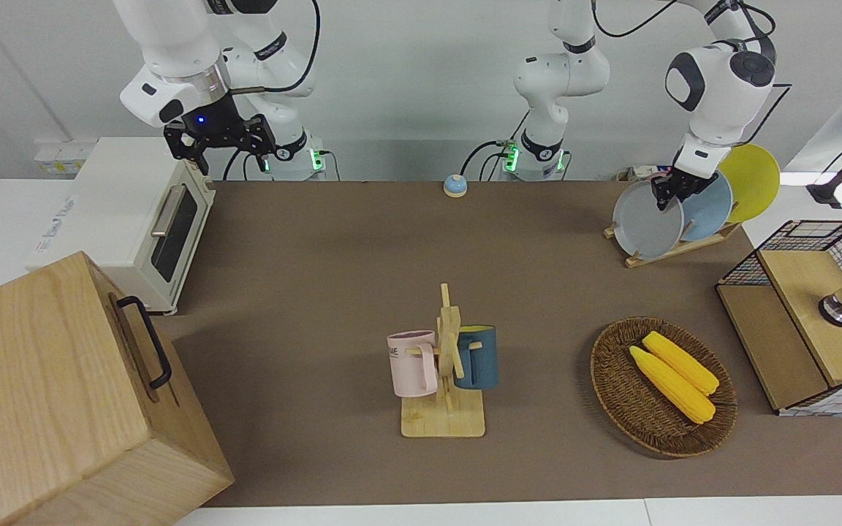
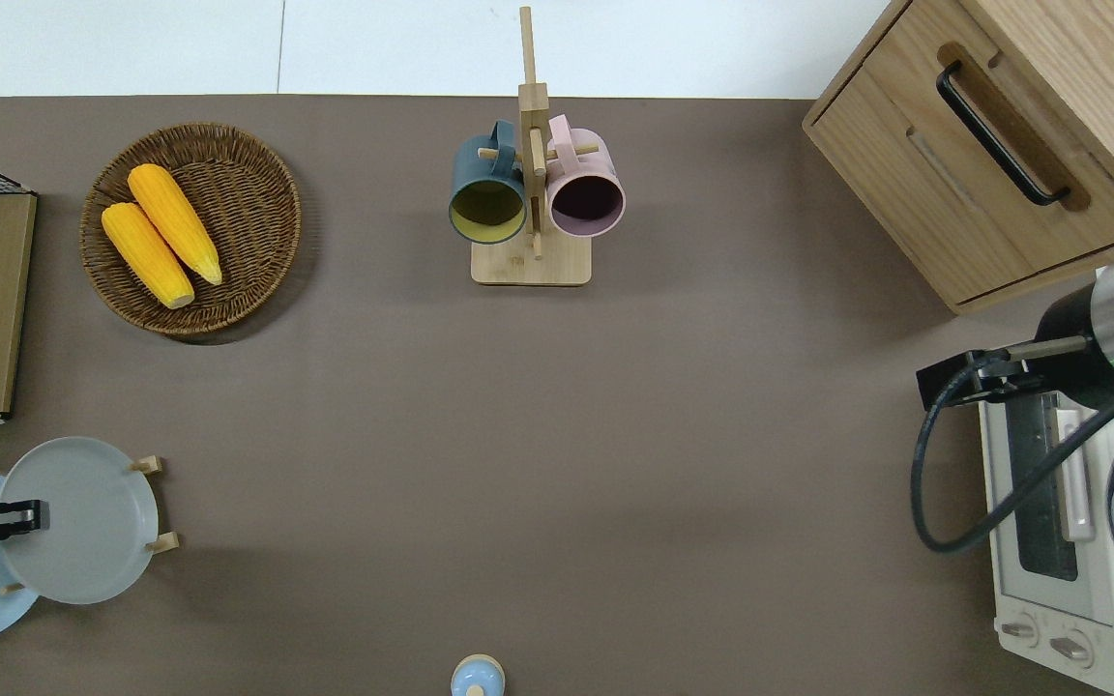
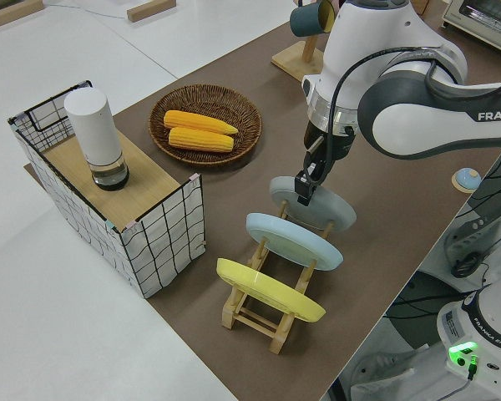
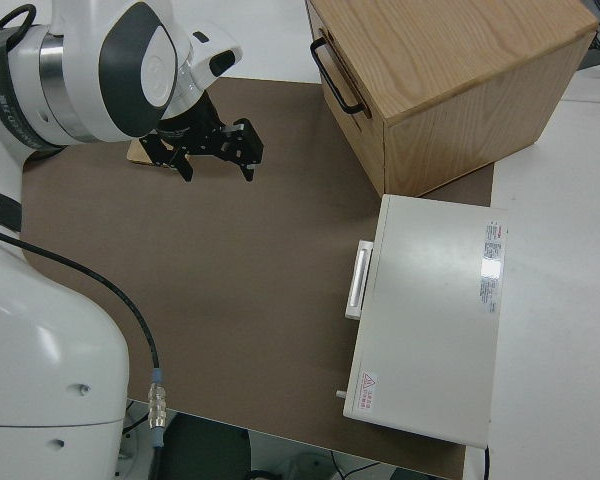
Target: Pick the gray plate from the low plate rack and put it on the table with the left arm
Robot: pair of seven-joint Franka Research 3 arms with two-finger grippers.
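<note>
The gray plate (image 1: 644, 223) stands tilted in the slot of the low plate rack (image 1: 673, 250) nearest the middle of the table, at the left arm's end of the table (image 1: 319, 256). It also shows in the overhead view (image 2: 83, 522) and the left side view (image 3: 321, 213). My left gripper (image 1: 668, 196) is down on the plate's upper rim and closing on it, as the left side view (image 3: 303, 197) and overhead view (image 2: 15, 519) show. The plate still rests in the rack. My right gripper (image 1: 220, 150) is open and parked.
A light blue plate (image 1: 710, 208) and a yellow plate (image 1: 756, 179) stand in the same rack, farther from the middle of the table. A wicker basket (image 1: 622, 409) with corn, a mug tree (image 1: 446, 351), a wire-sided box (image 1: 794, 292), a toaster oven (image 1: 121, 204) and a wooden cabinet (image 1: 41, 394) stand around the table.
</note>
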